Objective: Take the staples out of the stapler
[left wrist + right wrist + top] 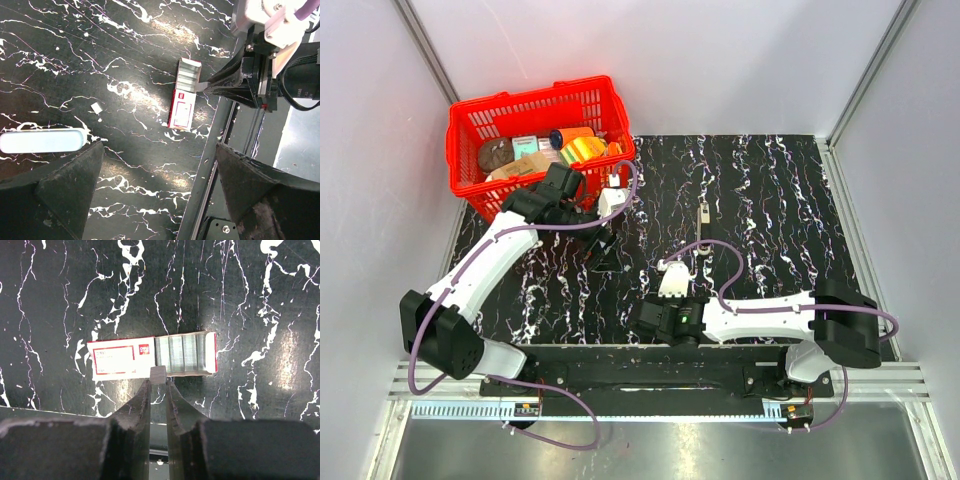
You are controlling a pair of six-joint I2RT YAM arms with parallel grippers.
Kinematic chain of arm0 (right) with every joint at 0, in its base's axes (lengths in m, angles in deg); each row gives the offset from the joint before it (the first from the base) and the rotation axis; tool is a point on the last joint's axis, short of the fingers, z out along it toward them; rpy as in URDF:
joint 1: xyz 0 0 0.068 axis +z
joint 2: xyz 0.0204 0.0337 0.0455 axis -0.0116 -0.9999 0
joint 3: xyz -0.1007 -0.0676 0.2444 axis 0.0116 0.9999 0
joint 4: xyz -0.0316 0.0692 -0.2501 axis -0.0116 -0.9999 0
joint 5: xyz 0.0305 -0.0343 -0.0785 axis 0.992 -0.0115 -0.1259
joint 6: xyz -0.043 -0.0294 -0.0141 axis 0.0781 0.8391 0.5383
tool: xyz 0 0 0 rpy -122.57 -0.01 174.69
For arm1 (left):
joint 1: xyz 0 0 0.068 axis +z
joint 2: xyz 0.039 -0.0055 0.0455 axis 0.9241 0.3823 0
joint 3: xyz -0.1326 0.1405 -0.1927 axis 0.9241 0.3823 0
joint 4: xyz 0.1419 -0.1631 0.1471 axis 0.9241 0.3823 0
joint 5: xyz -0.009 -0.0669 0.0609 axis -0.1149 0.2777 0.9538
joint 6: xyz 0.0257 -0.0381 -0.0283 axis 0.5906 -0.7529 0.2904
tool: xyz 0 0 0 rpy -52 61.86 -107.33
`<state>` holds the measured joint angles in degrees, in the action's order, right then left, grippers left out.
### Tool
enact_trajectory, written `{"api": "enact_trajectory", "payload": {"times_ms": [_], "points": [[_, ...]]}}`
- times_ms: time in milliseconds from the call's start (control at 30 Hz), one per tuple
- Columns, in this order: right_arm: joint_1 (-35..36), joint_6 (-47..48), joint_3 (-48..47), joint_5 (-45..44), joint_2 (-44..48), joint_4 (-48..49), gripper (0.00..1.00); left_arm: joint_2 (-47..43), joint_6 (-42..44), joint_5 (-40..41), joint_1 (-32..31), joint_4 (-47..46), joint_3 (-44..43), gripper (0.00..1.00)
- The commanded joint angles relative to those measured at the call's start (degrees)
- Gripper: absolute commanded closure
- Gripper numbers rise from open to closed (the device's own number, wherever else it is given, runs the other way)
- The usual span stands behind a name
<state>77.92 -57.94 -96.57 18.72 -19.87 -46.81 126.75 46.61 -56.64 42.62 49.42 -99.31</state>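
The black, white-veined bench [770, 200] is carrying everything. The red basket [535, 105] is sitting at its far left corner, holding assorted packets.

The left arm [485, 265] is reaching from its base up toward the front of the basket. The right arm [770, 315] is lying low along the near edge, pointing toward the middle of the bench.

The left pincer [160, 190] is hanging released over bare bench, with its two dark fingers [70, 190] spread wide and nothing between them. The right pincer [158, 385] is clenched, and its two fingertips are pinching one end of the staples [158, 375], a short silver-grey strip.

A flat white-and-red box [117, 357] is lying on the bench just ahead of the right pincer. Its inner tray is slid out to one side, showing rows of grey staple strips. The pinched strip is sitting at the near long edge of this box, about where the sleeve is meeting the tray. The pictures are not showing whether the strip is touching the box.

The stapler [42, 141], slim and pale blue-and-white, is lying flat on the bench by itself. In the left wrist view it is resting just beyond the tip of one left finger. It is lying apart from the box and from both pincers. In the top view the stapler [703, 215] is sitting beyond the right pincer, toward the middle of the bench.
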Motion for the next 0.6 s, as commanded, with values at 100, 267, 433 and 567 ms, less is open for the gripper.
{"api": "enact_trajectory", "payload": {"times_ms": [100, 267, 433, 567], "points": [[-0.9, -0.2, -0.2, 0.1, -0.3, 0.5, 1.00, -1.4, -1.0, -0.4, 0.0, -2.9, 0.0, 0.01], [-1.8, 0.4, 0.5, 0.3, -0.7, 1.5, 1.00, -1.4, -1.2, -0.5, 0.0, -3.7, 1.0, 0.01], [-2.3, 2.4, 0.0, 0.1, -2.1, 2.3, 1.00, -1.2, -1.6, -0.8, 0.0, -4.3, 1.3, 0.01], [-2.5, 3.6, 0.6, -0.1, -2.5, 3.6, 1.00, -1.3, -1.9, -0.7, 0.1, -4.9, 1.8, 0.01]]}}
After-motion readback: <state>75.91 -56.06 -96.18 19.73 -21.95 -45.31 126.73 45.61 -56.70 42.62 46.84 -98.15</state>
